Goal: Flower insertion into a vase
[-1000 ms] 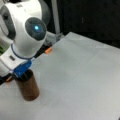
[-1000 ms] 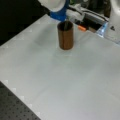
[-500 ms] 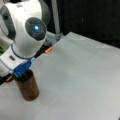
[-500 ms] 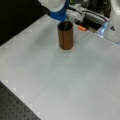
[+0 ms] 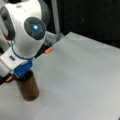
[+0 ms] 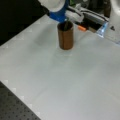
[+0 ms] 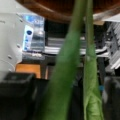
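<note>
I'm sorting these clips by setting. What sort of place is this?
Likely a robotics lab bench: a white table edged by a perforated metal board, with the gripper releasing green stems into a brown vase.

Looks like a robotics lab for sure: a white tabletop [image 6: 75,82] sits on a black perforated optical breadboard [image 6: 17,107] full of threaded holes, black curtain [image 5: 90,17] hung behind as a backdrop, and aluminium framing [image 6: 92,16] with cabling along the table's far edge in a front view
</note>
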